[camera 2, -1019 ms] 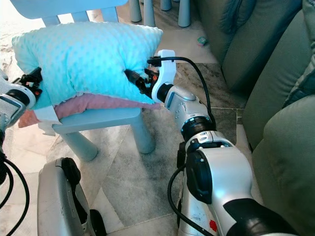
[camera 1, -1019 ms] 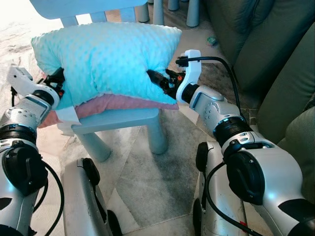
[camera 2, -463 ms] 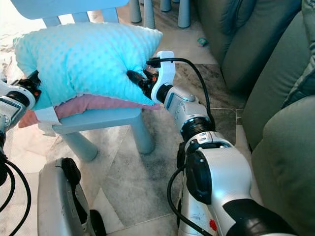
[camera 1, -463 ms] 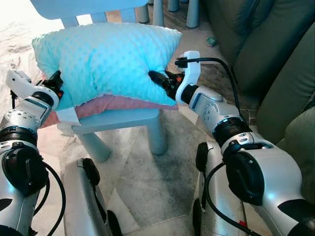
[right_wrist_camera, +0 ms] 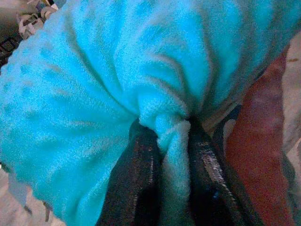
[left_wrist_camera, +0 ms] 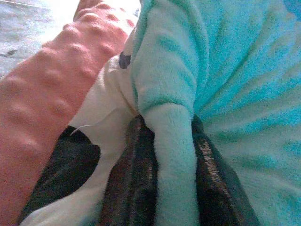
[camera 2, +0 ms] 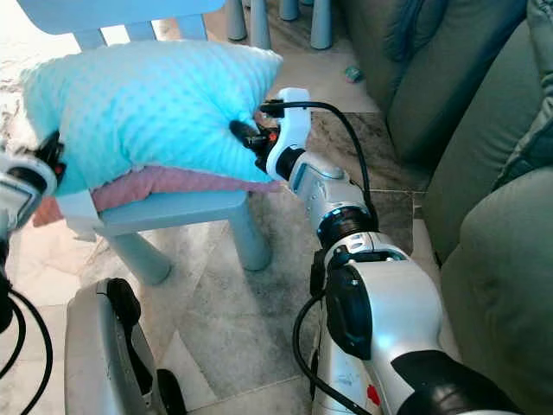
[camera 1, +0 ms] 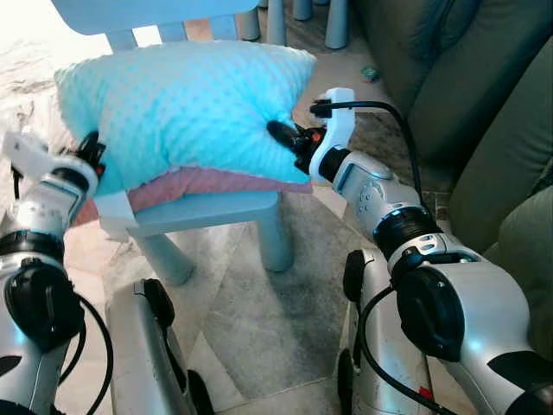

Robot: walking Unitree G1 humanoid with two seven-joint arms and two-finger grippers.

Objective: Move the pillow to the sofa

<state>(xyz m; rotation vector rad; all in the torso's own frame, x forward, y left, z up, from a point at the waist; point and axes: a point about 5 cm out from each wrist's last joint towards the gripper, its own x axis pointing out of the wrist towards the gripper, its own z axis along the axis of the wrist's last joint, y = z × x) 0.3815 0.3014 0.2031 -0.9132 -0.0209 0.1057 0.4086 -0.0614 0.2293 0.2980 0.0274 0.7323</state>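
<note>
A light turquoise dotted pillow rests on a pink cushion atop a small pale blue chair. My left gripper is shut on the pillow's left edge, and a fold of turquoise fabric is pinched between its two black fingers. My right gripper is shut on the pillow's right side, with fabric bunched between its fingers. The green sofa stands at the right.
The chair's back rises behind the pillow. More pale furniture legs stand at the top. A small object lies on the marble floor near the sofa. A second green sofa cushion is at lower right.
Neither gripper has moved up, and the pillow sits as before. The left arm has shifted leftward.
</note>
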